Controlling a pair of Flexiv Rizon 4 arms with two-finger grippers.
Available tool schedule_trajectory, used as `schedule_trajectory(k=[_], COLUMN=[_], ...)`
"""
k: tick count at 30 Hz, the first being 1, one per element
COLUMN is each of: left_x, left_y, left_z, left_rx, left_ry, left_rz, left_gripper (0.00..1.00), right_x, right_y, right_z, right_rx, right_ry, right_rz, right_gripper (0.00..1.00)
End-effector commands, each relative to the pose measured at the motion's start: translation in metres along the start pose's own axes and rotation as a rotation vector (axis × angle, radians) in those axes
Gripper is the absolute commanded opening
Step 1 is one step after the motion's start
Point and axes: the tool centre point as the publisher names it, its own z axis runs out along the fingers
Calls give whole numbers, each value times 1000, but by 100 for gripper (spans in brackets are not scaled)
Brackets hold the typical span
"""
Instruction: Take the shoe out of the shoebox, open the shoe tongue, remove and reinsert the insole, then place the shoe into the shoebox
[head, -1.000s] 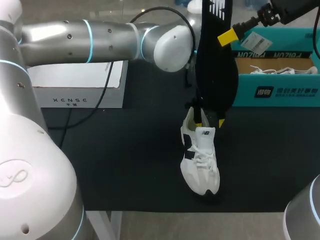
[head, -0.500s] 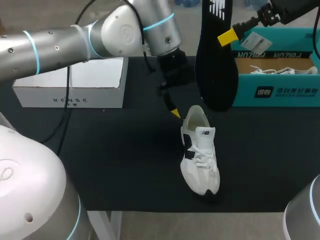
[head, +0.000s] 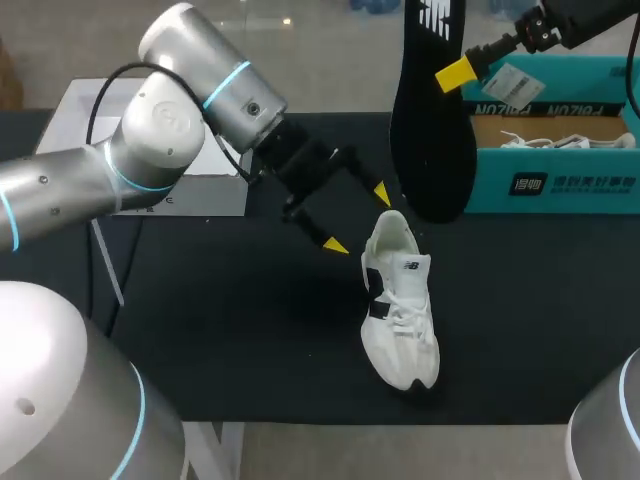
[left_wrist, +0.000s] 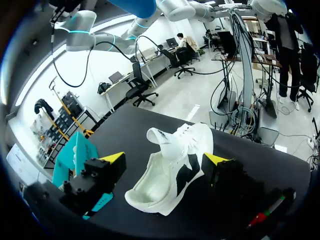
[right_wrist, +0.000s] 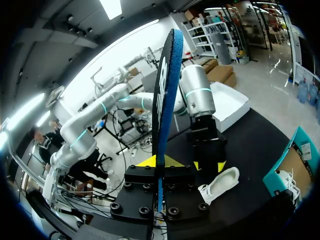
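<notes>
A white shoe rests on the black table mat, toe toward the front edge. Its mouth and lifted tongue face the left wrist camera, shoe. My left gripper is open wide just left of the heel, with nothing between its fingers; in its own view the left gripper has the shoe a little ahead of it. My right gripper is shut on a black insole, which hangs upright above the shoe. The right gripper pinches the insole edge-on.
The teal shoebox stands open at the back right with a white shoe inside; it also shows as shoebox and shoebox. A white box sits at the back left, partly behind my left arm.
My left gripper has left the shoe's tongue, opened wide and drawn back to the left, turning as the arm swung. The right arm and the insole have not moved.
</notes>
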Motion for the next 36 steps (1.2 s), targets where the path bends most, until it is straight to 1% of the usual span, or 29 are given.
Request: schedule_trajectory(k=[1,7,11,15,19,23,29,31,36], left_x=[1,-7,-13,-20,-26,-33,-47,-52,-62], left_y=[-8,-18,-20,-19,-16,-13,-8,-8,-12], left_z=[2,10,14,12,3,-11,-30,-36,-43], left_rx=[240,193,144,120,124,142,137,132,128], left_ry=[-819,-817,-834,-829,-823,-816,-794,-783,-756], left_rz=[-87,-45,-14,11,41,81,112,132,171], left_gripper=[100,100,100,100,100,100,100,100,100], right_x=[-1,-1,-1,-1,-1,-1,-1,-1,-1], right_y=[1,1,1,1,1,1,1,1,1], right_z=[1,1,1,1,1,1,1,1,1], right_rx=[3,3,3,3,3,3,3,3,3], right_ry=[0,0,0,0,0,0,0,0,0], right_rz=[1,1,1,1,1,1,1,1,1], right_gripper=[0,0,0,0,0,0,0,0,0])
